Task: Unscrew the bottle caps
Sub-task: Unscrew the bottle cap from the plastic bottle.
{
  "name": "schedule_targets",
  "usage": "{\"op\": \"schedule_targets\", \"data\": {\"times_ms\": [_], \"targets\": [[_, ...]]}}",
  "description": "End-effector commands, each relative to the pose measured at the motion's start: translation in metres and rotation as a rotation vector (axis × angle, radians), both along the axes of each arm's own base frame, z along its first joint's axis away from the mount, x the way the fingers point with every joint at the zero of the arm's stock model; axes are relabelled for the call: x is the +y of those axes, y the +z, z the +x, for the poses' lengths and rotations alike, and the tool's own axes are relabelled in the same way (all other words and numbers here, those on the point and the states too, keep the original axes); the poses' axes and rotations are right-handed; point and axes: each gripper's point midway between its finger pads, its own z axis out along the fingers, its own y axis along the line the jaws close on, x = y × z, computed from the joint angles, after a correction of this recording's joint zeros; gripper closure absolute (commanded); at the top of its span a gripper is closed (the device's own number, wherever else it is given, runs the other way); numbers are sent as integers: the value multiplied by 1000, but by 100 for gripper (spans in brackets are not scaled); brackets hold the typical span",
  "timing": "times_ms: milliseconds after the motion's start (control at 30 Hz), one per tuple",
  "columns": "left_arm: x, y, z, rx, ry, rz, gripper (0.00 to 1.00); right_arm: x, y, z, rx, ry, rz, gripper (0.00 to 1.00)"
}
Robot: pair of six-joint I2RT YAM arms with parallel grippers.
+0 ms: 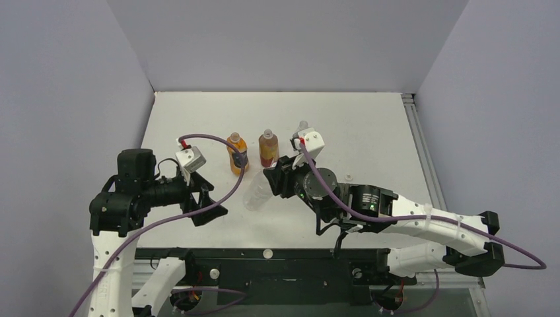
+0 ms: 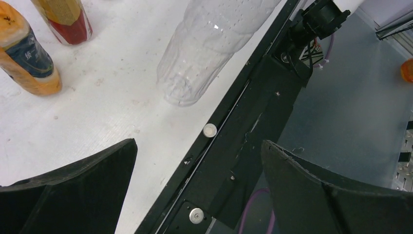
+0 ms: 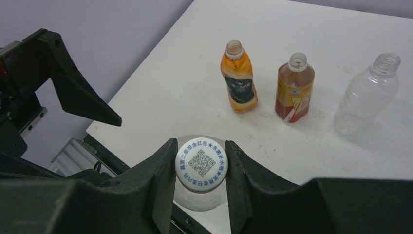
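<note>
My right claw [image 3: 200,155] is clamped on the white cap [image 3: 201,164] of the tilted clear bottle [image 1: 256,194], near the surface's [image 1: 370,132] front edge. My left claw [image 2: 198,144] is wide open, empty.

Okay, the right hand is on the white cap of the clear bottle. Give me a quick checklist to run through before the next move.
1. Right hand shut on the white cap: ok.
2. Left hand bracing the capped clear bottle: not ok. It is open, short of the bottle, with nothing between its fingers.
3. Capped clear bottle's base resting on the table: not ok. The bottle hangs in the air.
4. Orange bottle, reddish-brown bottle and second clear bottle upright and uncapped: ok.
5. Loose cap on the black rail apart from both hands: ok.
</note>
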Motion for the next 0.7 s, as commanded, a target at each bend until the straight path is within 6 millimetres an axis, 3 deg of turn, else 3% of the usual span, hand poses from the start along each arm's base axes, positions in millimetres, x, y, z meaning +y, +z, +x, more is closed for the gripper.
{"op": "schedule_targets", "data": {"times_ms": [0, 133, 300, 500, 667], "targets": [[-9, 20, 3, -101, -40, -62, 3, 27, 30, -8, -8, 50, 75, 73], [-13, 31, 5, -123, -28, -115, 4, 41, 35, -11, -11, 82, 85, 70], [-16, 34, 8, -131, -21, -146, 4, 45, 43, -13, -20, 109, 109, 71], [-21, 36, 5, -178, -60, -181, 3, 40, 62, -14, -31, 115, 128, 73], [-32, 51, -4, -184, -164, -261, 3, 26, 75, -16, -39, 110, 183, 73]]}}
